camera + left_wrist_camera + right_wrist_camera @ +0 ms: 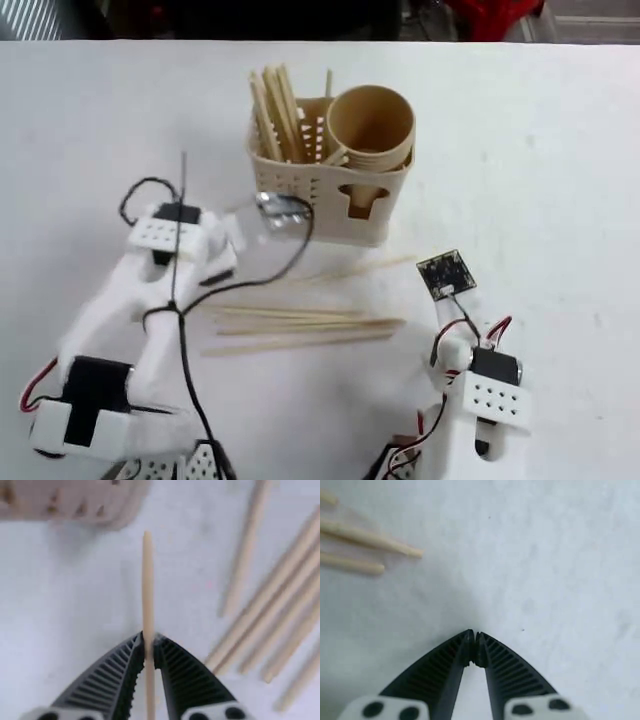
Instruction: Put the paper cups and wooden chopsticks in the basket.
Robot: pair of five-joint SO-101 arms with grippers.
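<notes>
From above, the beige perforated plastic basket [322, 192] stands just beyond the tip of the left arm [150, 290]. It already holds nested tan paper cups [370, 120] and an upright bundle of pale wooden chopsticks [275, 105]. A loose sheaf of wooden chopsticks [300, 325] lies flat on the white table [540, 150] between the two arms, with its long axis running from one arm across to the other. The left arm is the nearer to the basket. The right arm [490, 395] sits well back from it, by the far ends of the sheaf.

In the left wrist view, the left gripper [148, 642] is pinched tight on a single wooden chopstick [147, 580]. This stick runs straight out ahead of the jaws, in line with them, with its free tip toward the basket. The basket's lower corner [75, 505] lies ahead of the fingertips and off to one side, apart from the tip. The loose sheaf [270, 615] lies to the other side, slanting away. I judge that the stick must be raised and tipped upright to clear the basket's rim.

In the right wrist view, the right gripper [474, 640] is closed on nothing and hangs over bare table. Three chopstick ends [380, 540] lie ahead and to one side, near but untouched.
</notes>
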